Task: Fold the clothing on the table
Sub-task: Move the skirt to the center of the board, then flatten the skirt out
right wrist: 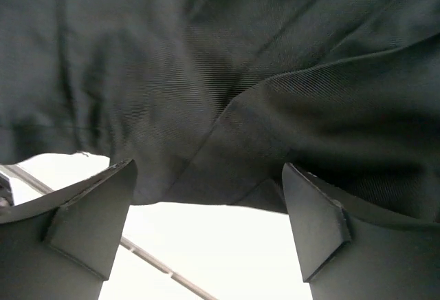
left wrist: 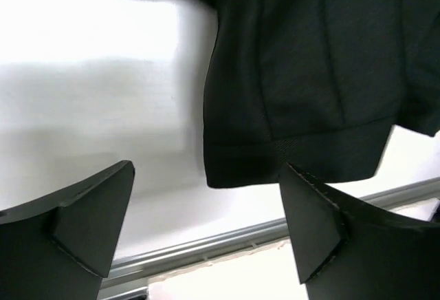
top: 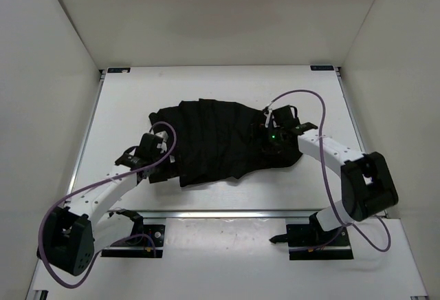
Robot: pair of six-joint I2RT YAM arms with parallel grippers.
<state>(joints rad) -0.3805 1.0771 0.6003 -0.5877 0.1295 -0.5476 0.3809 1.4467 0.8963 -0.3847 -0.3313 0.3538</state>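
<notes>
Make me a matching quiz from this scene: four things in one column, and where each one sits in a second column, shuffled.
1 black creased fabric garment
2 left tool
3 right tool
4 silver metal rail

A along the white table front edge
B open, over the garment's right part
C spread mid-table
D open, by the garment's near-left corner

Pairs: 1-C, 2-D, 3-B, 4-A
</notes>
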